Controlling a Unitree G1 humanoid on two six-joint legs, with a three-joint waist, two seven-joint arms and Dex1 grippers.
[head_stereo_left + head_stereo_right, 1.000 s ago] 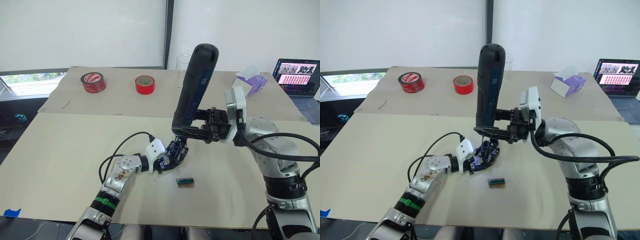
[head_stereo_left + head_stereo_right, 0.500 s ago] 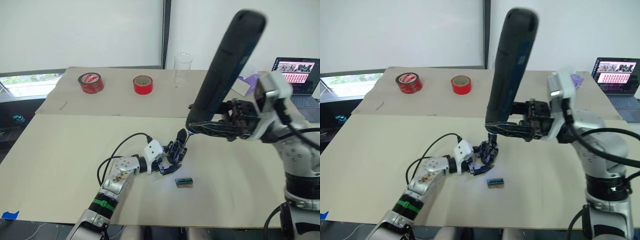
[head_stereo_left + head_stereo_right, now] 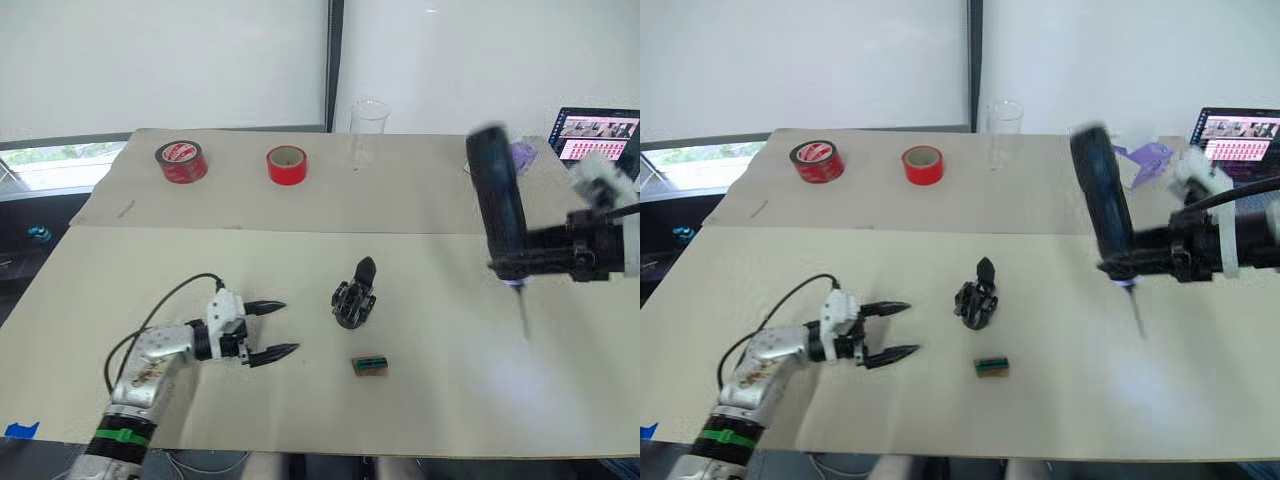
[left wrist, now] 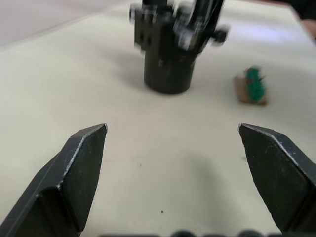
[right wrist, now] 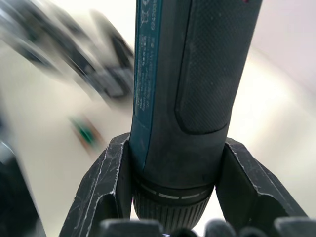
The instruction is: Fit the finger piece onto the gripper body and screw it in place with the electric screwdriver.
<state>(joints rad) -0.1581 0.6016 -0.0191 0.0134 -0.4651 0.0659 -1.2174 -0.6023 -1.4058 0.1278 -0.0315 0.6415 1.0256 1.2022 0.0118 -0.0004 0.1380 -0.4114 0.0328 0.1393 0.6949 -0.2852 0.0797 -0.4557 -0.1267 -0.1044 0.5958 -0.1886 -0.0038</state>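
Note:
The gripper body (image 3: pixel 352 298) stands alone on the beige table, with a pointed black finger piece (image 3: pixel 365 268) rising from its top. My left gripper (image 3: pixel 290 326) is open just above the table to its left, clear of it, fingers aimed at it; the left wrist view shows the gripper body (image 4: pixel 170 44) beyond the open fingertips (image 4: pixel 81 163). My right gripper (image 3: pixel 545 262) is shut on the electric screwdriver (image 3: pixel 497 215), held nearly upright at the right. Its bit (image 3: pixel 522 312) points down above the table. In the right wrist view both fingers (image 5: pixel 106 187) clamp the electric screwdriver (image 5: pixel 192 89).
A small green-brown block (image 3: pixel 371 365) lies just in front of the gripper body. Two red tape rolls (image 3: pixel 182 162) (image 3: pixel 287 165) and a clear cup (image 3: pixel 369 125) sit at the back. A purple tissue box (image 3: pixel 1145 158) and a laptop (image 3: pixel 595 135) are at the far right.
My left gripper let go of the gripper body and drew back to the left. My right gripper carried the screwdriver away to the right, off the body.

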